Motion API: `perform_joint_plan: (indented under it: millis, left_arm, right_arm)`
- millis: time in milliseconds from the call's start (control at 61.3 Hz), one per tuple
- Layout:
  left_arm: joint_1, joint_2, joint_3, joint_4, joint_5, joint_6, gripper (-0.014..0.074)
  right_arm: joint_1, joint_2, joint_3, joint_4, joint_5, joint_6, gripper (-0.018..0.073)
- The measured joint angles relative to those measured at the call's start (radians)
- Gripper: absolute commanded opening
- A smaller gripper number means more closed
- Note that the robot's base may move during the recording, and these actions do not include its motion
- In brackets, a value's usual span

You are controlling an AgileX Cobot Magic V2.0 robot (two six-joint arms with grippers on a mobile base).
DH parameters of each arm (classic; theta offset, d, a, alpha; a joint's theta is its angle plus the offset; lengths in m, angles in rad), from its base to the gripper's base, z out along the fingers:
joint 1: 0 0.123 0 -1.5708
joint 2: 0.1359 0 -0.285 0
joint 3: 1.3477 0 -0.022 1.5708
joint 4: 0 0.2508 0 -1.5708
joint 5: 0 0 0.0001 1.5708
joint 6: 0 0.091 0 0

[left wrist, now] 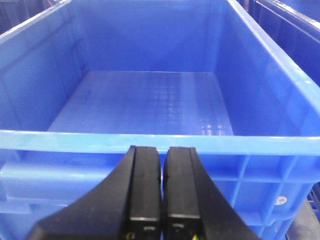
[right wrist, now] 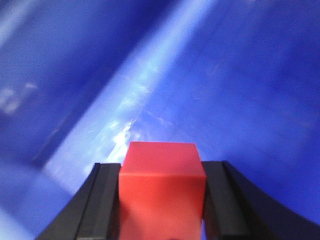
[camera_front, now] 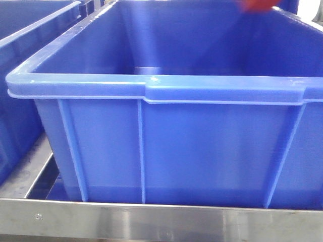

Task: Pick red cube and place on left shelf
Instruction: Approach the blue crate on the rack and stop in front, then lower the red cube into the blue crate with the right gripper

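Observation:
The red cube (right wrist: 162,185) sits clamped between the two black fingers of my right gripper (right wrist: 161,172), over the blurred blue inside of a crate. In the front view a blurred bit of the red cube (camera_front: 257,4) shows at the top edge, above the far right rim of the big blue crate (camera_front: 151,88). That crate stands on a shelf, whose steel rail (camera_front: 161,219) runs along the bottom. My left gripper (left wrist: 162,152) is shut with nothing in it, just in front of the near rim of a blue crate (left wrist: 150,140).
A second blue crate (camera_front: 20,30) stands to the left on the same steel rack. In the left wrist view another blue crate (left wrist: 295,30) lies to the right. The big crate's floor (left wrist: 145,102) holds nothing.

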Motion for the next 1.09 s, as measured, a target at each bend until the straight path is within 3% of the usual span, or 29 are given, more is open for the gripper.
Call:
perform_joint_plan:
  millis: [310, 833, 930, 1094]
  left_arm:
    - [0.0, 0.0, 0.0, 0.0, 0.0, 0.0, 0.0102]
    - [0.0, 0.0, 0.0, 0.0, 0.0, 0.0, 0.0102]
    - [0.0, 0.0, 0.0, 0.0, 0.0, 0.0, 0.0102]
    - [0.0, 0.0, 0.0, 0.0, 0.0, 0.0, 0.0102]
  right_arm:
    - [0.0, 0.306, -0.159, 0.0, 0.009, 0.0, 0.0193]
    - [0.0, 0.553, -0.183, -0.009, 0.043, 0.0, 0.0202]
    - [0.0, 0.555, -0.183, -0.014, 0.044, 0.0, 0.0243]
    - [0.0, 0.556, -0.187, -0.018, 0.061, -0.001, 0.0387]
